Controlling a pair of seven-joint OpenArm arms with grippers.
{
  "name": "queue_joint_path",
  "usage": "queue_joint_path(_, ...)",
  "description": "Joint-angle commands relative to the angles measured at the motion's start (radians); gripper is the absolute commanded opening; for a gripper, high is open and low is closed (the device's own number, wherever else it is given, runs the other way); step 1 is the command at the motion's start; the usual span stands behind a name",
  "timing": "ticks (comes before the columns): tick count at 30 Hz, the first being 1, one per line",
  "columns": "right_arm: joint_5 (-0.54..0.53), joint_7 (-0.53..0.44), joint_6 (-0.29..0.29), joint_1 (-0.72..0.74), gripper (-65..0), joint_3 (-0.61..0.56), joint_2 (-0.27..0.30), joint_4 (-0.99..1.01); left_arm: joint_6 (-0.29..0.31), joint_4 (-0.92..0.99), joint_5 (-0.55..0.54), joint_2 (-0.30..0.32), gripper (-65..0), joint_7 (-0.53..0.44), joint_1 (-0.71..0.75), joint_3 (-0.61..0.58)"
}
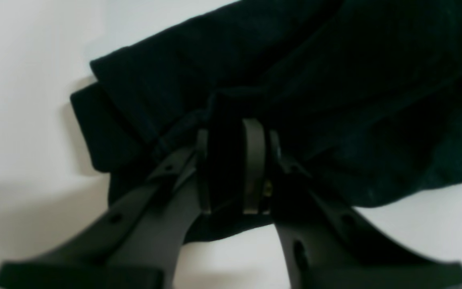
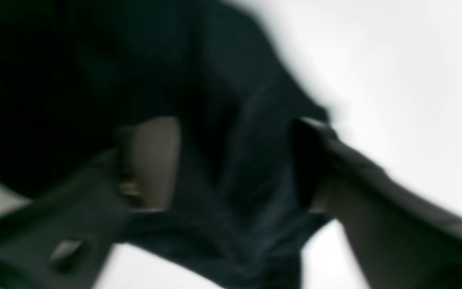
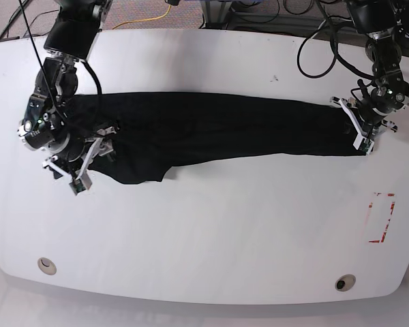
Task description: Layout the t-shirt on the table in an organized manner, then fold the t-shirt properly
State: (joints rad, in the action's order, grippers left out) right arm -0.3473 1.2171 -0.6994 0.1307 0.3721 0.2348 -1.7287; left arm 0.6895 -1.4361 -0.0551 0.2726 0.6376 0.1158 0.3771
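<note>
Two grippers flank a black shirt (image 3: 211, 129) stretched in a long band across the white counter (image 3: 211, 231). Left gripper (image 1: 235, 160) pinches one shirt end; right gripper (image 2: 231, 160), jaws spread, straddles the other. Laying-out step: next, spread the bunched cloth flat.

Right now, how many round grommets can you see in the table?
2. One grommet sits near the front left corner of the table in the base view; the other grommet sits near the front right corner. The t-shirt could hide more.
</note>
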Motion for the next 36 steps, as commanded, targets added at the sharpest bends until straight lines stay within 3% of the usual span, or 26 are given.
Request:
queue_joint_path(1, -0.008, -0.001, 0.001, 0.05, -4.9, 0.023, -0.001, 0.009, 0.009, 0.016, 0.06, 0.004, -56.0, 0.104, 0.018, -0.002)
queue_joint_path(3, -0.008, -0.001, 0.001, 0.08, 0.0, 0.063, -0.005, 0.059, 0.009, 0.018, 0.06, 0.004, -56.0, 0.104, 0.018, -0.002)
queue_joint_path(19, -0.009, -0.09, 0.001, 0.355, 0.0, 0.106, 0.024, 0.643, 0.009, 0.018, 0.06, 0.003, -56.0, 0.104, 0.018, -0.007)
queue_joint_path(36, -0.009, -0.086, 0.001, 0.421, 0.0, 0.064, -0.047, 0.784, 0.009, 0.018, 0.06, 0.003, -56.0, 0.104, 0.031, -0.007)
